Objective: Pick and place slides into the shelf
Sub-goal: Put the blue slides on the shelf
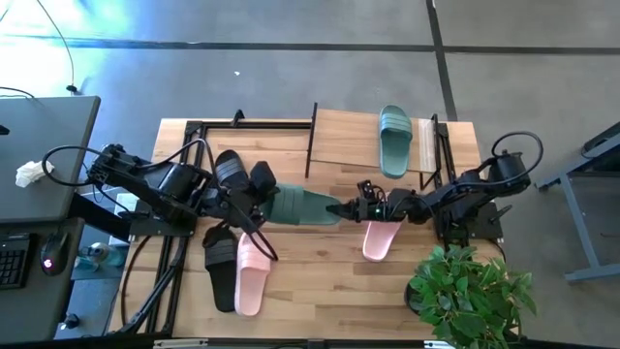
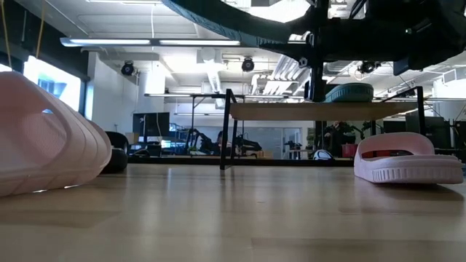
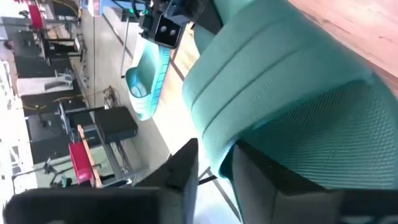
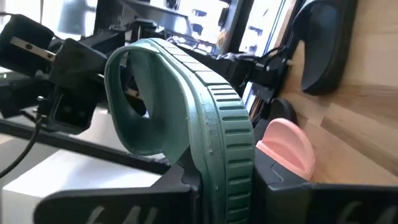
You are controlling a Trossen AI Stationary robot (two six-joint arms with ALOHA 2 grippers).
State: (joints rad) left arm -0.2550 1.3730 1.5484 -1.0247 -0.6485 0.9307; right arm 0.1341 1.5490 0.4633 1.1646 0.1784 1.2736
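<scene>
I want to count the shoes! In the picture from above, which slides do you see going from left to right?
Two black slides → pink slide → green slide held between both grippers → pink slide → green slide on the shelf.

Wooden table (image 1: pixel 320 281) with slides (image 1: pixel 250 274), shelf (image 1: pixel 349 139)

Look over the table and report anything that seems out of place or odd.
One green slide hangs in the air between both arms, the left gripper at one end, the right gripper clamped on the other. Its partner already lies on the shelf.
</scene>
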